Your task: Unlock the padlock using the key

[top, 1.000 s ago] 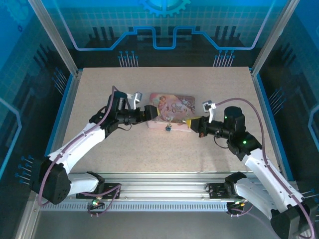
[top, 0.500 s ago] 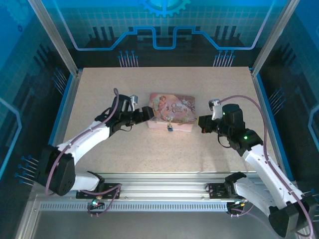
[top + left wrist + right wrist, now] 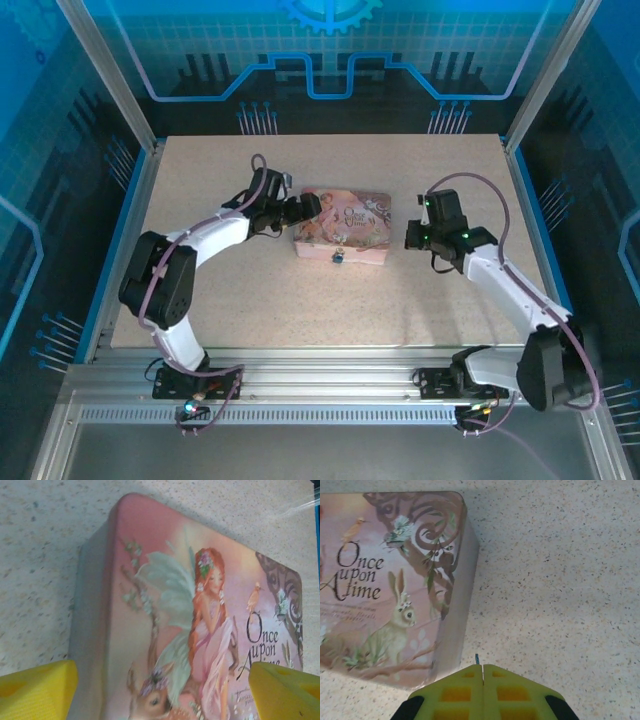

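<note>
The pink picture box lies mid-table, and the tiny dark padlock hangs at its front wall. My left gripper is open at the box's left end. In the left wrist view its yellow fingertips stand wide apart, one beside the box's side wall and the other over the lid. My right gripper hovers just right of the box, apart from it. The right gripper is shut with a thin sliver, the key, poking out between its tips beside the box's corner.
The speckled table runs bare in front of the box and to its right. Blue-lit enclosure walls and aluminium posts ring the table. A rail crosses the near edge.
The right gripper has drawn back from the box's front near the padlock to the right of the box. The left arm has swung back and right, its gripper staying at the box's left end.
</note>
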`<state>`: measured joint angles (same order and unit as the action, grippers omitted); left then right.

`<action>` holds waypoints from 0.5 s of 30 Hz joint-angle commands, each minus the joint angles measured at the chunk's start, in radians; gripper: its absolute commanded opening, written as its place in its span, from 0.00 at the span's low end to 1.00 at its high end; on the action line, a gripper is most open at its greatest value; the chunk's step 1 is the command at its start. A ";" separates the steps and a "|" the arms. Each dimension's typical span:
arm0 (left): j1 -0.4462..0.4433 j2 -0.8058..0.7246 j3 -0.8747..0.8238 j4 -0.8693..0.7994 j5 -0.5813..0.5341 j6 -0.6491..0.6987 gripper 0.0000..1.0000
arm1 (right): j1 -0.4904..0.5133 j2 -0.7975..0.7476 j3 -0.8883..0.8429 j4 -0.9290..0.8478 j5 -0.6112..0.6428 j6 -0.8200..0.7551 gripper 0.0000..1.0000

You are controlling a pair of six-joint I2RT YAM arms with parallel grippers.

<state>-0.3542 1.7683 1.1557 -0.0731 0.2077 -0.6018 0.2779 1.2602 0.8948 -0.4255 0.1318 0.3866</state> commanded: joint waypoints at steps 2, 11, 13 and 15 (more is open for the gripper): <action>0.008 0.056 0.091 -0.015 0.068 0.073 0.90 | -0.014 0.071 0.055 0.033 0.030 -0.008 0.00; 0.008 0.027 0.046 0.019 0.090 0.071 0.89 | -0.015 0.262 0.282 0.009 0.071 -0.086 0.00; 0.008 -0.036 -0.013 0.044 0.082 0.063 0.89 | -0.014 0.321 0.359 -0.003 0.057 -0.100 0.00; 0.008 -0.110 -0.084 0.073 0.081 0.047 0.90 | -0.014 0.387 0.435 -0.016 0.033 -0.112 0.00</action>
<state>-0.3504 1.7649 1.1385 -0.0444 0.2672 -0.5491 0.2737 1.5776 1.2411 -0.4206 0.1772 0.3126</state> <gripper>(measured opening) 0.895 0.059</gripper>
